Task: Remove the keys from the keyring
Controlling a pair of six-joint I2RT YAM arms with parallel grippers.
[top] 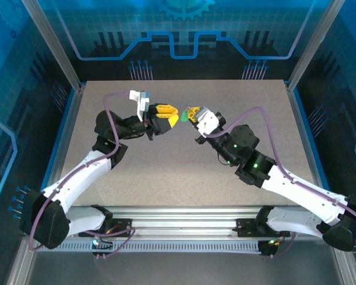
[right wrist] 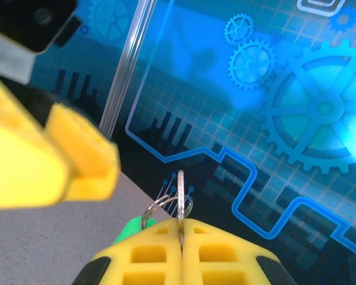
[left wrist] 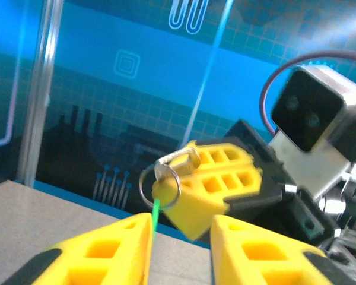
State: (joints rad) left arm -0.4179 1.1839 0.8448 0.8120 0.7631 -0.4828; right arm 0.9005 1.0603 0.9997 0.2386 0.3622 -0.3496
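Above tabletop [top: 184, 172], frame centre: right gripper [top: 191, 113] jaws were clenched on keyring [left wrist: 141, 181]; left gripper [top: 174, 116] jaws stood released beside it. No key appeared removed yet.

One keyring [left wrist: 142, 183], one key [right wrist: 180, 196], one green tag [right wrist: 130, 228], two tools: left tool [top: 174, 116], right tool [top: 191, 114].

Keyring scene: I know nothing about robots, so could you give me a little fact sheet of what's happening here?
keyring: held in the air above the table, between the two arms
right tool: shut on the keyring
left tool: open, facing the keyring, apart from it
green piece: beside the ring, at the right tool's tips
keys off the ring: none yet
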